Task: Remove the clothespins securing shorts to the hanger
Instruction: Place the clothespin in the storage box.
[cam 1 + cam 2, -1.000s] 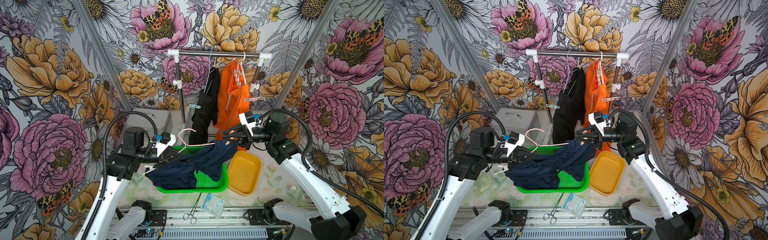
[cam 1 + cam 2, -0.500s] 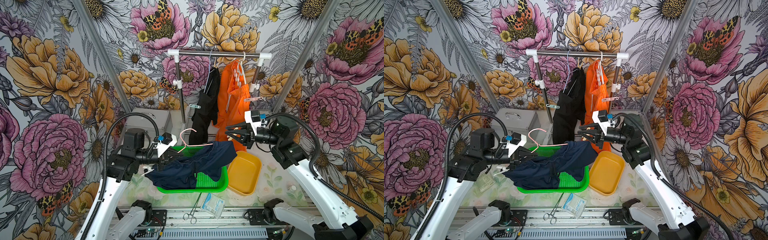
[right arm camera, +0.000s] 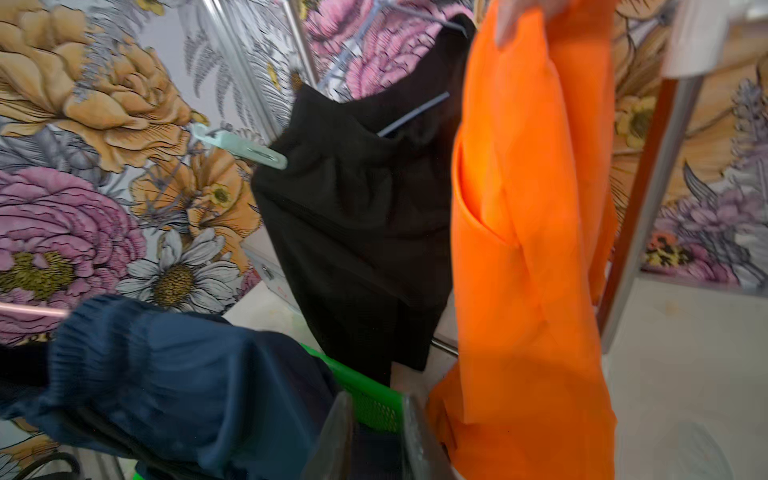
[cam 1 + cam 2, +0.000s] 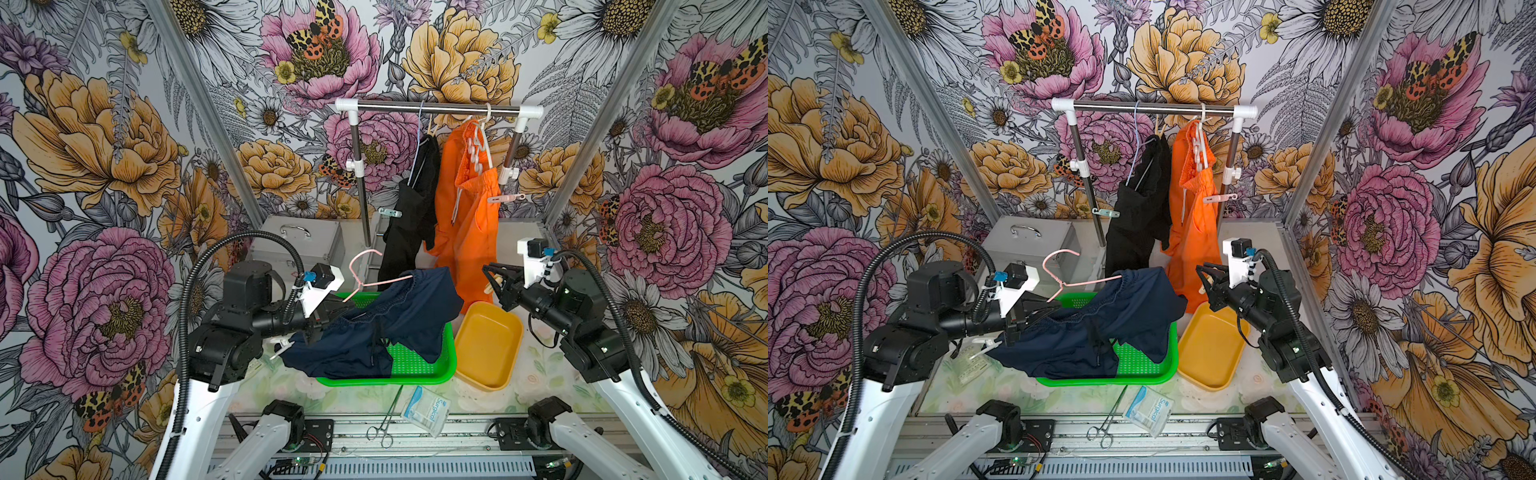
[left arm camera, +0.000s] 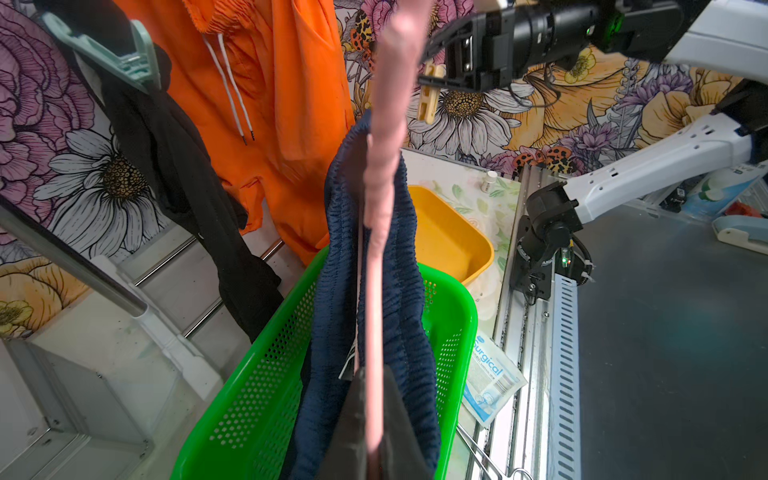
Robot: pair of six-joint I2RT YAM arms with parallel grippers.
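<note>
Your left gripper (image 5: 374, 432) is clamped on the thin pink hanger (image 5: 384, 124) carrying ribbed navy shorts (image 4: 415, 316). Your right gripper (image 4: 492, 281) pinches a pale wooden clothespin (image 5: 430, 95).

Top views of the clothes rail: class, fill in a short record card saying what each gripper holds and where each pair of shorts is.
left gripper: shut on the pink hanger
right gripper: shut on a wooden clothespin
navy shorts: on the pink hanger, draped over the green basket
black shorts: hanging from the rail, teal clothespin attached
orange shorts: hanging from the rail, pink clothespin attached
yellow tray: beside the basket, nothing in it
</note>
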